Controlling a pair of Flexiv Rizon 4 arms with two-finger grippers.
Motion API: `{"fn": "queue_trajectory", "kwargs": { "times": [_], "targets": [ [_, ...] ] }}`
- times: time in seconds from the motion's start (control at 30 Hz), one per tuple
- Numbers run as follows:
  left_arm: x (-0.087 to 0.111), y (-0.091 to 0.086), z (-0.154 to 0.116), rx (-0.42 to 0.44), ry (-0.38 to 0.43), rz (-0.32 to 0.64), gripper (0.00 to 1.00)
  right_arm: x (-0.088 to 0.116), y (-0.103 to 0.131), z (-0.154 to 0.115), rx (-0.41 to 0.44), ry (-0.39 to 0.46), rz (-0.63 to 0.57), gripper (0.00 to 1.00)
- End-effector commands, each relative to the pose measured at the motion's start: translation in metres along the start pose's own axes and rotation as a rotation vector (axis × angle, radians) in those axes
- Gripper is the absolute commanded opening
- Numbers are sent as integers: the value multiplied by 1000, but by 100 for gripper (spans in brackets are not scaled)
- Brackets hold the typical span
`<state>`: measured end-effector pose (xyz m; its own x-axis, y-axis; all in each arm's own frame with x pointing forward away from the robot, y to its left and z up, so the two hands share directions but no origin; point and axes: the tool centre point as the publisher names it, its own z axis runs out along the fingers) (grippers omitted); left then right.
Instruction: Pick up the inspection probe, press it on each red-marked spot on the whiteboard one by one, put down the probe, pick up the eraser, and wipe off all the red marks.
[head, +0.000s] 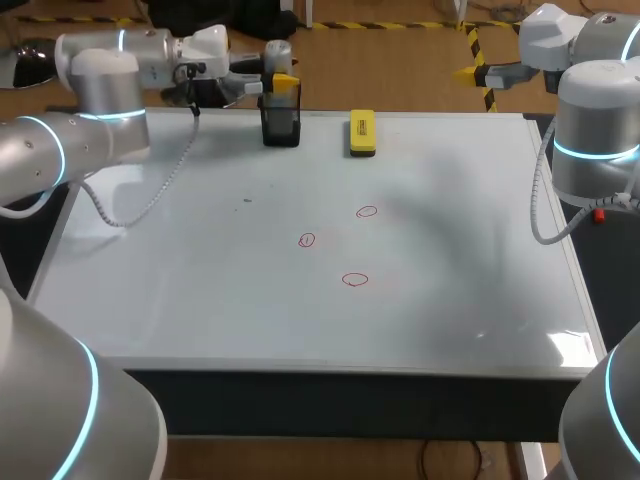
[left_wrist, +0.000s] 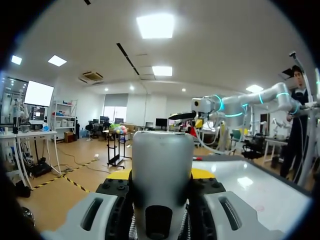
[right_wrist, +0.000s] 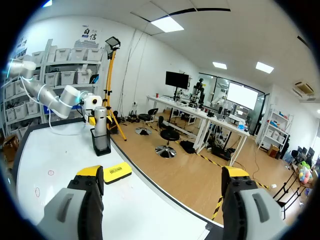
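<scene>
Probe (head: 278, 52) stands in black holder (head: 281, 128) at board's (head: 450, 250) far edge, L gripper (left_wrist: 161, 174) clamped on it. R gripper (right_wrist: 162, 175) wide, empty. 3 red marks (head: 355, 280) mid-board, 1 eraser (head: 362, 133) near holder.

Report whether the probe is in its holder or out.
In. The probe stands upright in the black holder at the whiteboard's far edge, with the left gripper shut on its sides.

I can read no text, number or sign on anything on my table. The eraser (right_wrist: 117, 172), just ahead of my right gripper (right_wrist: 162, 176), bears a dark line of print, too small to make out.
</scene>
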<state>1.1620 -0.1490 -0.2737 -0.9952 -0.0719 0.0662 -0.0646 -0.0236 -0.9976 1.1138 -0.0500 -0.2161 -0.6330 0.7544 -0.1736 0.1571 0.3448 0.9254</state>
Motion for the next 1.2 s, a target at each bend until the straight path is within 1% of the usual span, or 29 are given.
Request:
{"fn": "queue_trajectory", "kwargs": {
  "times": [0.03,0.23,0.5,0.8,1.0,1.2],
  "targets": [
    [8,-15,2,-19,-33,-1,0,0,0,0,0,0,0,100],
    [9,-36,2,-11,-45,23,0,0,0,0,0,0,0,100],
    [11,-70,-3,1,-71,57,0,0,0,0,0,0,0,100],
    [18,-105,-8,6,-81,59,0,0,0,0,0,0,0,100],
    [26,-124,-13,27,-87,61,0,0,0,0,0,0,0,100],
    [35,-137,-22,35,-96,61,0,0,0,0,0,0,0,100]
  ]
}}
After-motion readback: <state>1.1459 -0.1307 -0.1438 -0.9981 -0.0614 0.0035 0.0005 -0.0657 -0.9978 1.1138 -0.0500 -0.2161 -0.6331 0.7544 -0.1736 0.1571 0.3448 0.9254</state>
